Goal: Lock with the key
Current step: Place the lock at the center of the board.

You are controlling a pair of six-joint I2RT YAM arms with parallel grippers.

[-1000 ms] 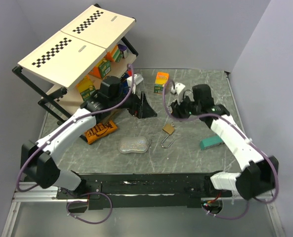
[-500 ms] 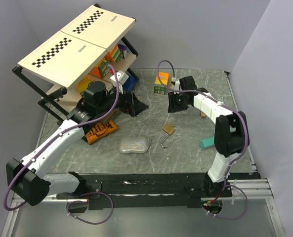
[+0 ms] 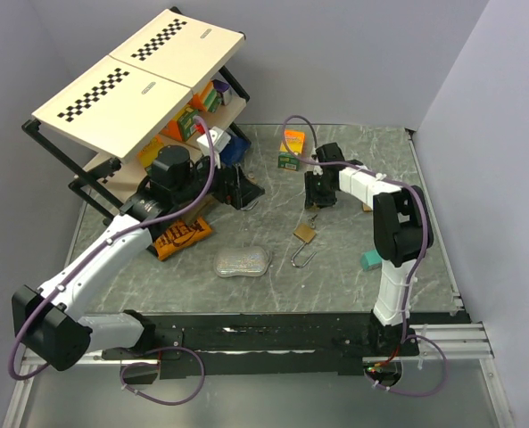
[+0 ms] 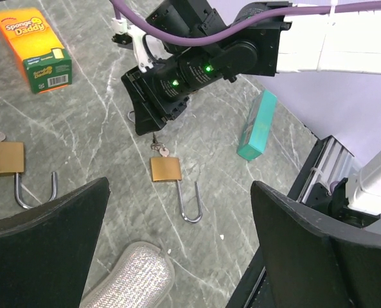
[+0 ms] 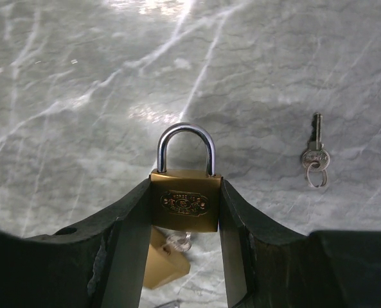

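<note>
My right gripper (image 5: 186,185) is shut on a small brass padlock (image 5: 185,205), body between the fingers, closed shackle pointing away. The key ring (image 5: 178,240) below it belongs to another padlock, on the table. In the top view that gripper (image 3: 321,193) hovers just above a second brass padlock (image 3: 304,233) lying on the table with its long shackle (image 3: 301,259) open. A loose key (image 5: 315,157) lies on the table to the right. My left gripper (image 4: 179,187) is open and holds nothing; it sits near the rack (image 3: 240,189). A third open padlock (image 4: 2,158) lies at the left of the left wrist view.
A silver pouch (image 3: 243,261) lies in the middle front. A teal box (image 3: 371,259) is on the right, an orange-green sponge box (image 3: 291,148) at the back, an orange snack bag (image 3: 179,234) on the left. A slanted shelf rack (image 3: 139,85) with boxes fills the back left.
The right arm has folded in, carrying its gripper and padlock down over the padlock on the table. The left gripper drew back left toward the rack, and is still moving slowly.
</note>
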